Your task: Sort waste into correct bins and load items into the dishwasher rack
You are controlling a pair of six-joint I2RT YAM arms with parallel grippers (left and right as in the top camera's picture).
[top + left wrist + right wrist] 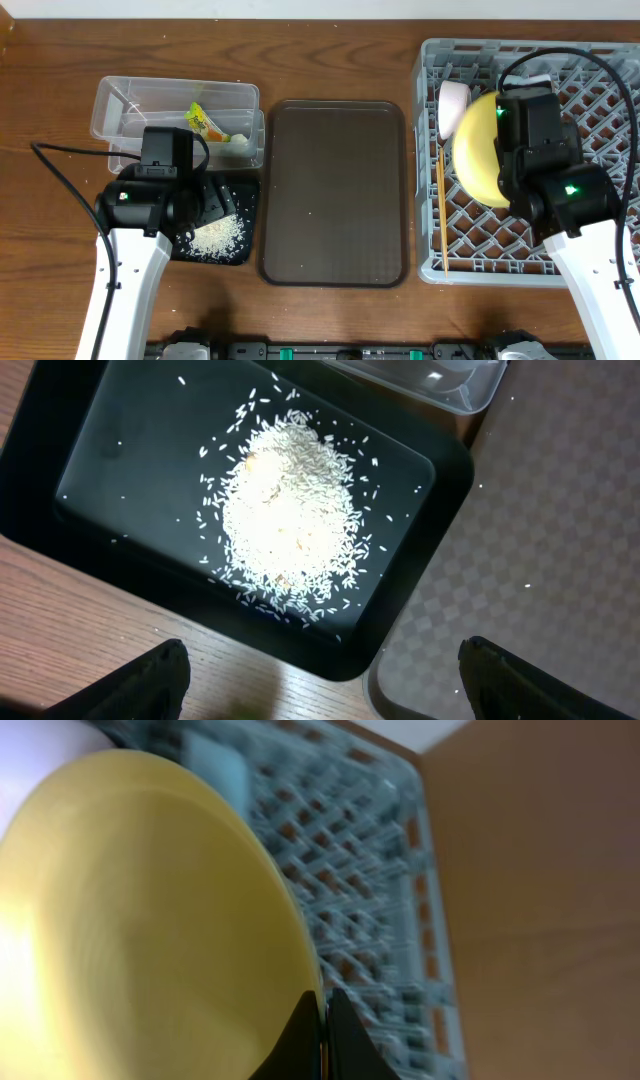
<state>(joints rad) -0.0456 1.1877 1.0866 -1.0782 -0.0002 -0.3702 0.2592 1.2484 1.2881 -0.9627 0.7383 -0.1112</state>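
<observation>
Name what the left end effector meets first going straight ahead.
Probably the shallow black rectangular tray, near its loose white rice pile; the left end effector points down at it, depth unclear.

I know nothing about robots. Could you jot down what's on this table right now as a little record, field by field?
left arm: jaws open, hanging over the black tray
black tray: holds a pile of rice
clear box: holds the snack wrapper
right arm: jaws shut on the rim of the yellow plate, which is tilted over the dishwasher rack
in the rack: pinkish bowl, chopsticks
middle: brown serving tray, between bins and rack
</observation>
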